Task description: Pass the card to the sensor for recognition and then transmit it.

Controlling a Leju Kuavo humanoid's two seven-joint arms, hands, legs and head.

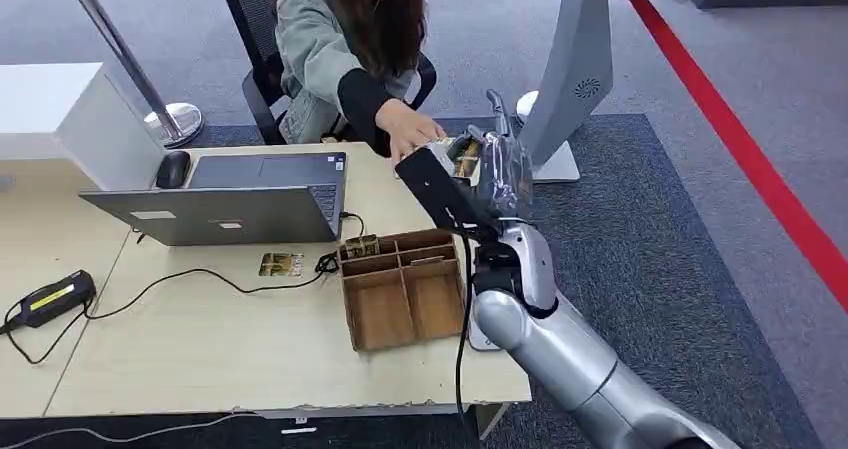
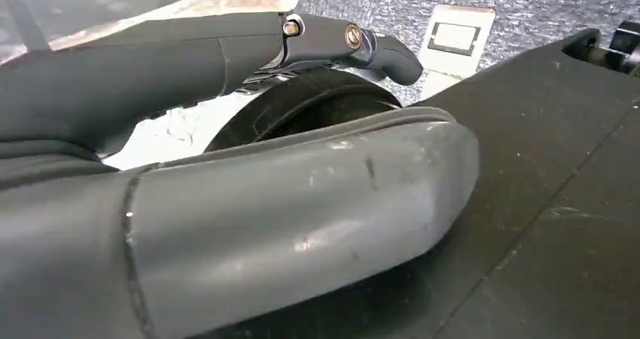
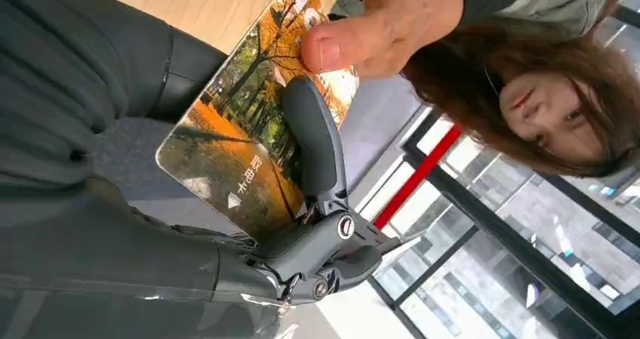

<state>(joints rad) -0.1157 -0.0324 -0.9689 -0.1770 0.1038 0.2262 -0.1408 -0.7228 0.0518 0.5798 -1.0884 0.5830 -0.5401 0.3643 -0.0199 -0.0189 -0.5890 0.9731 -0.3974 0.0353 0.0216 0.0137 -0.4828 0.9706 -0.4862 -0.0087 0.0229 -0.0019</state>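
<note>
Well left of the right hand (image 1: 480,174): black power adapter with its cable, near the desk (image 1: 200,359) edge. Closer in, open laptop (image 1: 250,199) with a mouse (image 1: 172,169) behind it. Between laptop and hand, lower down, a spare card (image 1: 281,264) lying flat on the desk, just beside a divided cardboard box (image 1: 405,289) below the raised hand. Right hand lifted above the desk's far corner, gripping the card (image 3: 249,143), autumn-tree print, pinched between thumb and a dark finger (image 3: 313,146). Touching the card's far edge, a person's hand (image 1: 410,129), thumb pressed on it. Just behind and right of the hand, a grey kiosk stand (image 1: 575,69). Left hand (image 2: 287,218) seen close up, nothing visible in it; open.
</note>
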